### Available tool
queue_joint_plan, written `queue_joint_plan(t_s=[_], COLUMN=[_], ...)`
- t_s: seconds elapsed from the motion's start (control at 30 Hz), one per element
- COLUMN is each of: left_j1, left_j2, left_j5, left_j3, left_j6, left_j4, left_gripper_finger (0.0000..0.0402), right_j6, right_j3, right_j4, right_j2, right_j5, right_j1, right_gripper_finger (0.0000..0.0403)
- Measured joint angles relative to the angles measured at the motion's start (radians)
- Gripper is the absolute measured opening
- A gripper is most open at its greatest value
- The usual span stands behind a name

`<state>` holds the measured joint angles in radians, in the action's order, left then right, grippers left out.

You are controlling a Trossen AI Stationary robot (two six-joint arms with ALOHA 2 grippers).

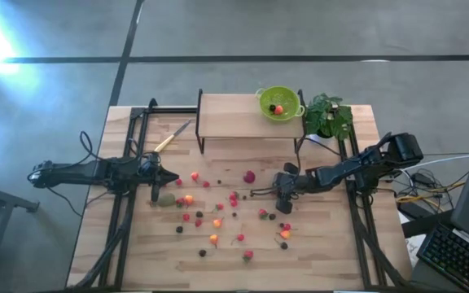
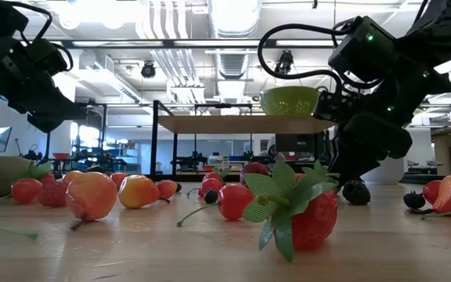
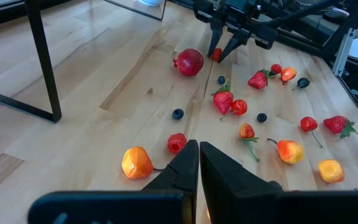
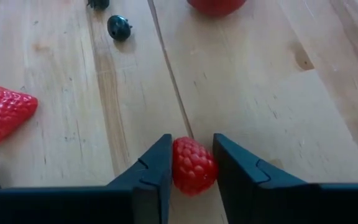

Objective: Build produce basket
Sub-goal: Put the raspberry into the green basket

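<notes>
Down on the boards, my right gripper [image 4: 191, 167] has its two fingers set either side of a raspberry [image 4: 194, 166], both pads against it — narrowed onto the berry, which sits on the wood between them. My left gripper [image 3: 199, 163] hovers over the left half of the table [image 1: 324, 256] with its fingers pressed together and nothing in them.

Around my right hand, bare wood lies open ahead, with a blueberry [image 4: 119, 27] further on, a strawberry [image 4: 4, 112] off to one side and a pomegranate [image 1: 249, 176] just beyond. In the high view the scattered produce [image 1: 214, 221] spreads across the middle of the table between my two arms — red, orange and dark pieces, some of them close together, with a kiwi [image 1: 166, 198] close by my left fingers. The near edge of the table has bare wood along it.

At the far edge stands a raised shelf [image 1: 234, 118] on black legs; the produce basket [image 1: 279, 104] sits on its right end with fruit in it, a potted plant [image 1: 329, 115] just beside it. A yellow-handled knife [image 1: 170, 138] lies near the shelf's left leg.
</notes>
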<state>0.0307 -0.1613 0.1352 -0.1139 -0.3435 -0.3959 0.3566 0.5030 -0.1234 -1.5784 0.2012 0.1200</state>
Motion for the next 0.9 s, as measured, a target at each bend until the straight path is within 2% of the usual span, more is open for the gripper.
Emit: queue_joint_plan(t_s=[0.17,0.33,0.47,0.63,0.9], left_j1=[0.000,0.000,0.000,0.000,0.000], left_j2=[0.000,0.000,0.000,0.000,0.000], left_j5=[0.000,0.000,0.000,0.000,0.000], left_j3=[0.000,0.000,0.000,0.000,0.000], left_j6=[0.000,0.000,0.000,0.000,0.000], left_j4=[0.000,0.000,0.000,0.000,0.004], left_gripper_finger=[0.0021,0.0021,0.0021,0.0021,0.0021], right_j6=[0.007,-0.042,-0.117,-0.195,-0.321], right_j3=[-0.001,0.020,0.081,0.187,0.360], right_j4=[0.001,0.038,0.049,0.161,0.310], right_j2=[0.016,0.051,0.101,0.163,0.266], right_j5=[-0.003,-0.018,-0.035,-0.022,-0.017], right_j1=[0.000,0.000,0.000,-0.016,-0.128], right_gripper_finger=[0.0107,0.0092,0.0088,0.0102,0.0092])
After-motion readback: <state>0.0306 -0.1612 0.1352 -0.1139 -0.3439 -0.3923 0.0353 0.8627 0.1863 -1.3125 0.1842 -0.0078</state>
